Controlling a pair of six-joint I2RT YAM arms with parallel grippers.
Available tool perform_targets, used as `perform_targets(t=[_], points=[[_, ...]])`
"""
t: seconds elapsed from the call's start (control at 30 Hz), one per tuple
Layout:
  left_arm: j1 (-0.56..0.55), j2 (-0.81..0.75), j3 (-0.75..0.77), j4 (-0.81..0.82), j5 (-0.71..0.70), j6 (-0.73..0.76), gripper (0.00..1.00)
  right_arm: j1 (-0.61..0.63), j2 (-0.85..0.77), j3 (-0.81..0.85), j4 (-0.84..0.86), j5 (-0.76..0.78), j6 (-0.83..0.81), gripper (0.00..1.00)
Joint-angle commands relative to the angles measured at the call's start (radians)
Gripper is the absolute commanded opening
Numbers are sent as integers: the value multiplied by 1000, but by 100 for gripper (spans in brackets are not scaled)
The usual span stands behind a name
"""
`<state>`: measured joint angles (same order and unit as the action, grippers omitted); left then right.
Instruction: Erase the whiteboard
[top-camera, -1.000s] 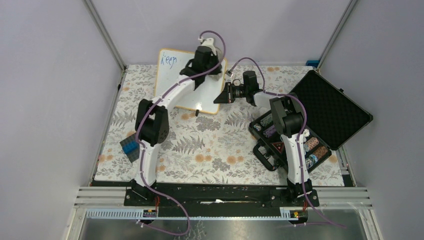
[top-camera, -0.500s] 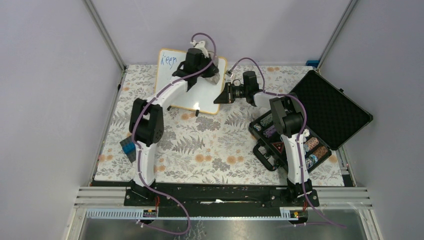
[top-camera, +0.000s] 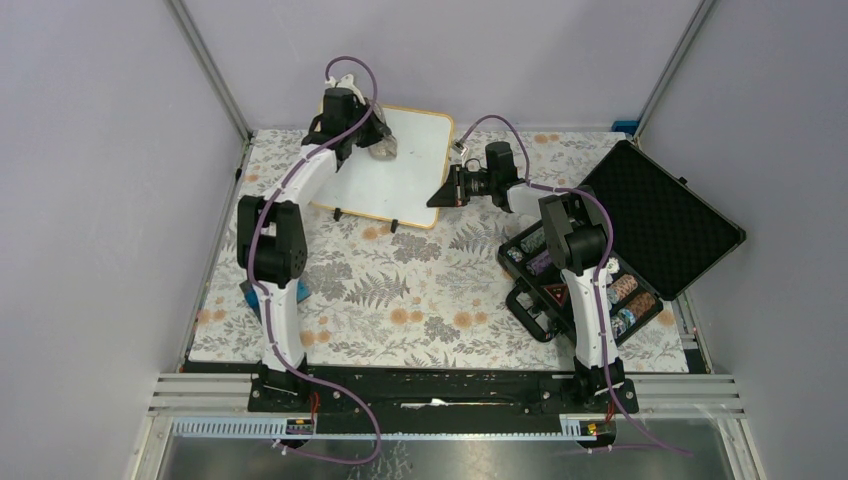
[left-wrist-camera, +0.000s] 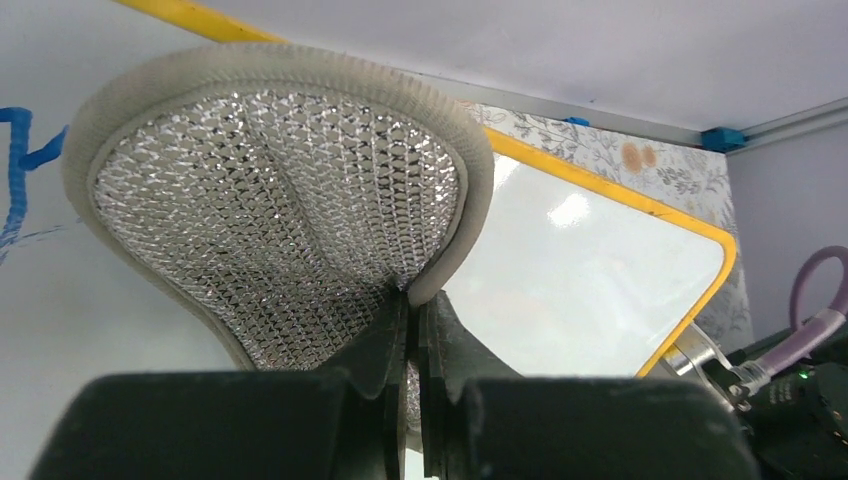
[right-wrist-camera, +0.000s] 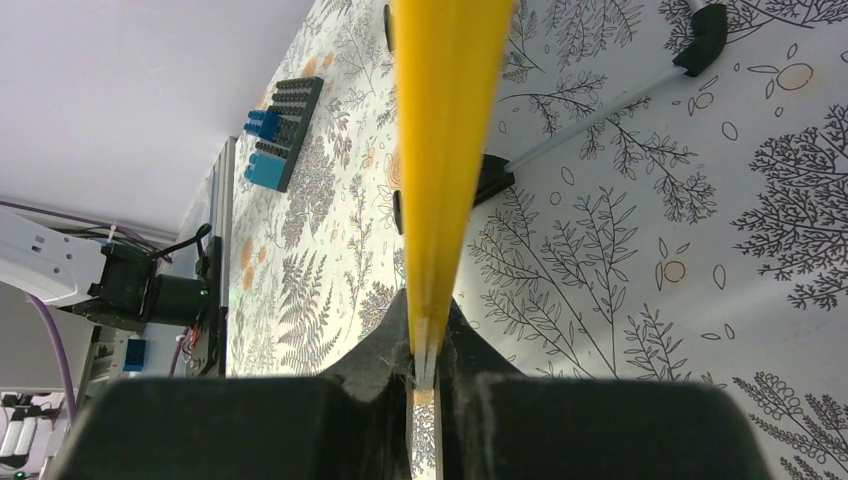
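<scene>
The whiteboard (top-camera: 400, 175) with its orange-yellow frame lies tilted at the back of the table. My left gripper (top-camera: 372, 138) is over its upper middle, shut on a silver mesh scrub pad with a grey rim (left-wrist-camera: 270, 190) that lies against the board. A bit of blue handwriting (left-wrist-camera: 14, 160) shows left of the pad; in the top view the arm hides the writing. My right gripper (top-camera: 441, 194) is shut on the board's right edge; the right wrist view shows the yellow frame (right-wrist-camera: 445, 150) between the fingers, and two black feet (right-wrist-camera: 703, 30).
An open black foam-lined case (top-camera: 660, 215) with a tray of small items (top-camera: 575, 285) stands at the right. Blue blocks on a dark plate (top-camera: 258, 292) lie by the left arm. A floral mat (top-camera: 420, 290) covers the table.
My left gripper has swept the pad leftward along the board's top, from the upper right to the upper middle, toward the writing. The right gripper has not moved.
</scene>
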<state>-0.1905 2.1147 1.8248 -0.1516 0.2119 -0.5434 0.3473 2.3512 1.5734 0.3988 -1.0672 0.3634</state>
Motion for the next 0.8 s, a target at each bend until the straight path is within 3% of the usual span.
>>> perform_targets(t=[0.0,0.3,0.6,0.77], points=[[-58,39,-17,-66,-184,94,0,54,-57,5,-31,-123,-80,0],[-282,0,-98,-35,-207,138,0,54,-59,1,-33,-120,-82,0],[-307,-2,-126,-31,-221,136,0,54,-60,-1,-33,-119,-84,0],[-262,-16,-133,-28,-271,156,0,54,-61,-1,-33,-119,-84,0]])
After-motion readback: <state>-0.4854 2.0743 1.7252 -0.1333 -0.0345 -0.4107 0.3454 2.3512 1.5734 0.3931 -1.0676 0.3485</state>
